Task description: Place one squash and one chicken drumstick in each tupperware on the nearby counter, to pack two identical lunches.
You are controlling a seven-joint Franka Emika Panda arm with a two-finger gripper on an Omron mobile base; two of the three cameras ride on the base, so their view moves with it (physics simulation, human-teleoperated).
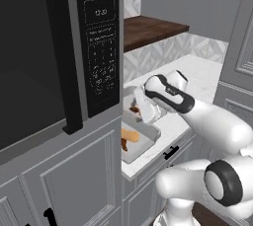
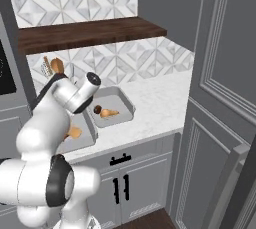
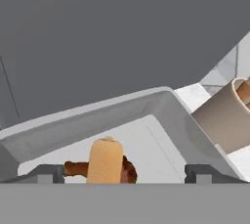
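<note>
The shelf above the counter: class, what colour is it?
Dark brown wood; the shelf shows best in the right base view.

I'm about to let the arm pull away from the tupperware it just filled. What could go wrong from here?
1. The open gripper is already raised clear above the squash lying on the chicken drumstick, so a sideways retreat would not drag them out.
2. That tupperware lies close beside the microwave, so a wide swing might hit it.
3. The utensil holder stands just beyond the rim and could be toppled.
</note>
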